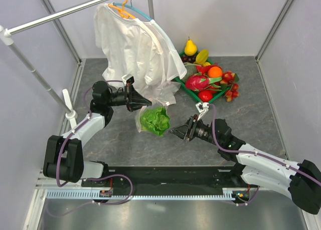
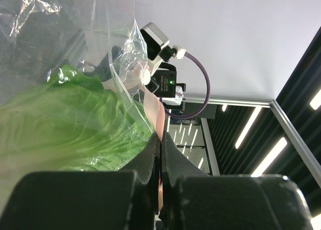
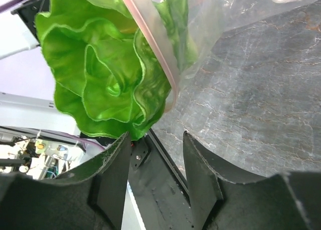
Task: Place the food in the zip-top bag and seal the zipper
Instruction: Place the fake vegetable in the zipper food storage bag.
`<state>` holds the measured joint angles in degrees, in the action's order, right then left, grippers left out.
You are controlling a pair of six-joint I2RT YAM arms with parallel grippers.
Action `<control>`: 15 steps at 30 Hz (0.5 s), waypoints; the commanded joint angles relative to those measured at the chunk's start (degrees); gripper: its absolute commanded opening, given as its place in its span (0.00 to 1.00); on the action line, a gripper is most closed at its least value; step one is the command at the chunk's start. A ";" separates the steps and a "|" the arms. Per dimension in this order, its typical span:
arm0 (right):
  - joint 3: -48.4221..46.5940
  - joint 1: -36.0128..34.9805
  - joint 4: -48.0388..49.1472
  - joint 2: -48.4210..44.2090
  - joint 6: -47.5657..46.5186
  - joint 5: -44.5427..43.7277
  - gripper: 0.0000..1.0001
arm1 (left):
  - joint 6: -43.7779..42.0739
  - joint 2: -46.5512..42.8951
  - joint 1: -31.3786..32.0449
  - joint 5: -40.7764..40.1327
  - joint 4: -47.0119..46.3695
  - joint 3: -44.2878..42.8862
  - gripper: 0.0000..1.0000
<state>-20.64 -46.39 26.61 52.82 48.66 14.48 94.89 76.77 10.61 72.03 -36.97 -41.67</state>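
Near the middle of the worktop, the bag hangs from the left fingers. These come in from 9 o'clock and are pinched closed on the zipper, the pink strip along the bag's mouth. The left wrist view shows the two tips pressed together with the strip running up between them.

The lettuce sits in the bag just below that hold. In the right wrist view its leaves show on both sides of the strip, some behind the clear plastic and more of them bare. The right fingers are at 4 o'clock from the lettuce, spread apart and gripping nothing, close to the bag but not touching it.

At 1 o'clock a green tray carries more food. A pear, an orange, a pink dragon fruit and a tomato are piled there, with strawberries at the right edge.

A white shirt hangs on a hanger at 12 o'clock, and its hem overlaps the bag's top in the overhead view.
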 commanded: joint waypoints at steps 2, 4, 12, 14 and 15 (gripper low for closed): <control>0.60 -0.28 2.83 1.76 -1.38 0.72 0.53 | 0.91 0.13 -0.33 0.04 -2.14 -2.89 0.02; 0.78 -0.28 4.23 3.78 -0.68 0.90 0.52 | 0.82 0.04 -0.33 0.04 -1.97 -3.15 0.02; -0.71 -0.54 9.51 8.08 -0.41 -0.41 0.50 | 1.00 0.04 -0.33 -0.05 -1.79 -3.59 0.02; -1.33 -0.54 10.65 8.70 -0.41 -0.25 0.50 | 0.91 -0.04 -0.33 0.04 -1.79 -3.42 0.02; -2.20 -0.54 11.00 9.05 -0.85 0.02 0.50 | 0.91 -0.13 -0.33 0.04 -1.70 -3.33 0.02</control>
<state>-19.88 -46.68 31.68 60.80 48.38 14.68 94.89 77.03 10.61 72.03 -36.95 -43.13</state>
